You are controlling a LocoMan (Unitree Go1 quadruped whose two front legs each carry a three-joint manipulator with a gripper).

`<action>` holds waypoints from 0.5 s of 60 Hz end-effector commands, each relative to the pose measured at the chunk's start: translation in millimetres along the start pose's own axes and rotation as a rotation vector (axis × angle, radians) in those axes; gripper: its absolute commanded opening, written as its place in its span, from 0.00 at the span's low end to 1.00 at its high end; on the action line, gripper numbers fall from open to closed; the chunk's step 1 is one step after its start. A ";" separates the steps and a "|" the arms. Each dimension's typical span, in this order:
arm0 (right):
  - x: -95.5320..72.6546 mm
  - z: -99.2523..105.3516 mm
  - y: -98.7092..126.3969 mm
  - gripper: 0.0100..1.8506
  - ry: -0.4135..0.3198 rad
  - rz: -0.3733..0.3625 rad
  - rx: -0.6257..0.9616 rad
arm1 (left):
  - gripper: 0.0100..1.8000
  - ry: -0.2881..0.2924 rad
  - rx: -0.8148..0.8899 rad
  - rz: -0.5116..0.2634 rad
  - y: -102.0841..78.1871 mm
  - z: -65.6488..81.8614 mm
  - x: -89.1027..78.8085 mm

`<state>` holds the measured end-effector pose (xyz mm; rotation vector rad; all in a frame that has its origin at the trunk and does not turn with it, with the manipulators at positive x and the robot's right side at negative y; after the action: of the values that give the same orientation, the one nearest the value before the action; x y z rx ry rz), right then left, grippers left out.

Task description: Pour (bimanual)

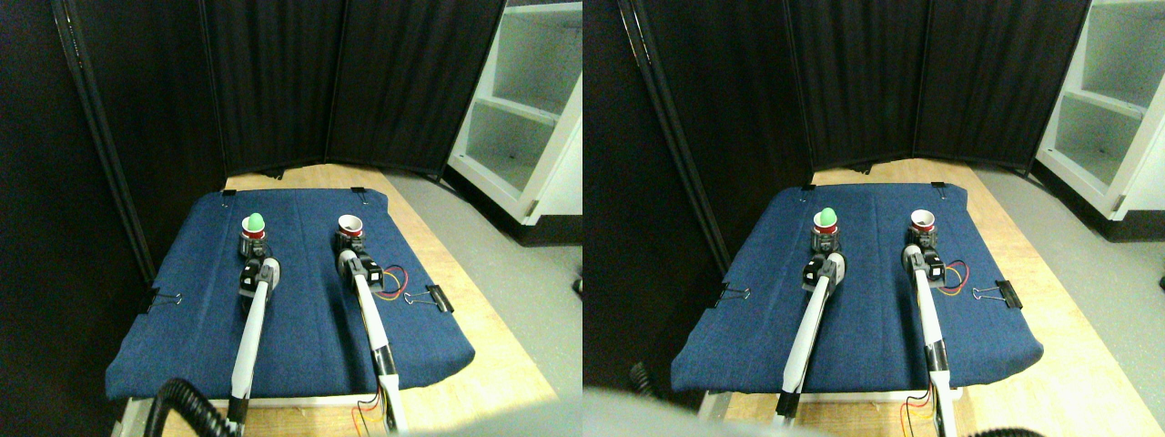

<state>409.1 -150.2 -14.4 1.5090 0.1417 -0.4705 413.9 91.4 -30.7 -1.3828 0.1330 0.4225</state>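
Note:
Two small red cups stand upright on the blue cloth. The left cup carries a green ball at its mouth. The right cup shows a pale, empty-looking inside. My left gripper sits right at the base of the left cup, and my right gripper sits at the base of the right cup. Both grippers appear closed around their cups, though the jaws are small and partly hidden by the cups.
Black binder clips pin the cloth at its edges. Red and yellow wires loop beside the right arm. Dark curtain panels stand behind the board. A white shelf unit is at the far right.

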 end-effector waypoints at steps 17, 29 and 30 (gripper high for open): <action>2.3 -2.8 1.8 0.17 -0.005 0.008 0.025 | 0.18 -0.023 0.004 -0.007 1.9 -1.9 -0.2; 3.4 -3.3 2.8 0.17 -0.002 0.008 0.026 | 0.18 -0.037 0.010 -0.008 3.5 -1.6 2.6; 3.5 -3.4 3.0 0.17 -0.005 0.003 0.038 | 0.18 -0.040 0.007 -0.006 3.2 -1.7 2.1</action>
<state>410.4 -149.9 -14.2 1.5344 0.1391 -0.4815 414.2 91.1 -33.2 -1.3751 0.1090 0.4321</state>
